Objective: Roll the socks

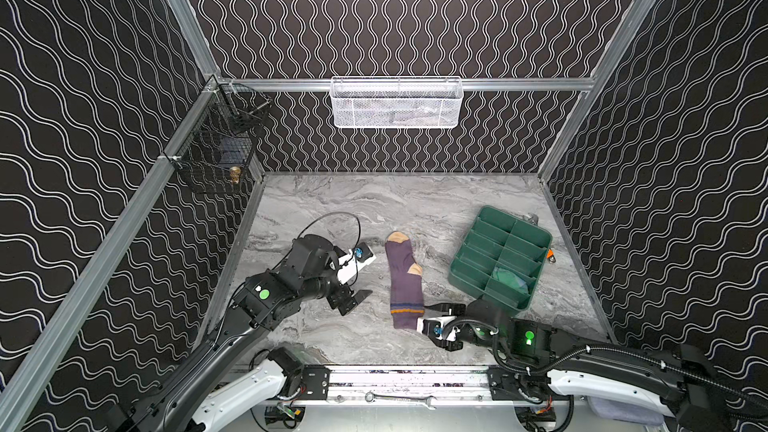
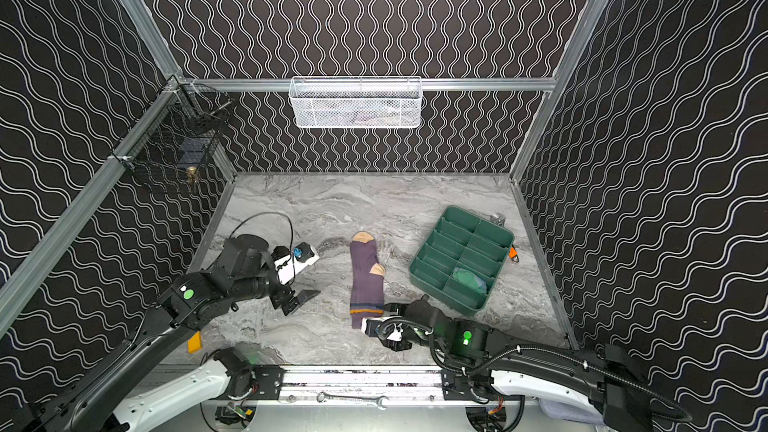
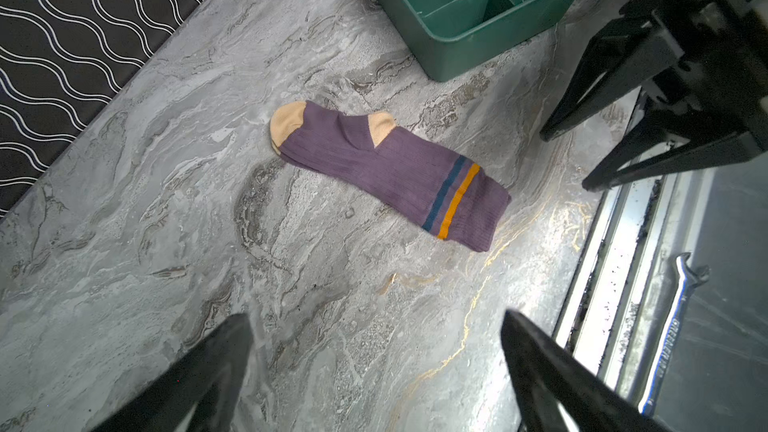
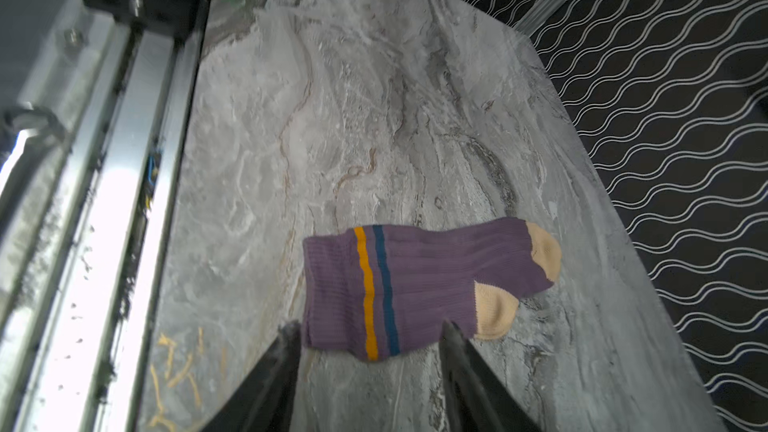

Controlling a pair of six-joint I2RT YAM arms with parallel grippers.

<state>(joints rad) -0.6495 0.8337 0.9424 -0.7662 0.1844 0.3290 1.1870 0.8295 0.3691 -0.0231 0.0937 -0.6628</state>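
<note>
Purple sock lies flat and unrolled on the counter, just beside the green tray, on the tray's left in both top views, not touching it. The peach toe is level with the tray's far half. The striped cuff is level with the tray's near corner.

Blue-green sock sits bunched inside the tray, in a near compartment. I can't tell how it is folded.

My right end effector is low at the purple sock's cuff, just off the tray's near corner. Its jaws are partly spread and grip nothing. In the right wrist view the cuff's edge shows between the fingertips. I can't tell whether they touch the cloth. In the left wrist view the same end effector looks just clear of the cuff.

My left end effector is spread wide and empty, above bare counter. It is well apart from the tray, with the purple sock between them.

A wrench lies past the counter's front rail, on the tray's near side.
</note>
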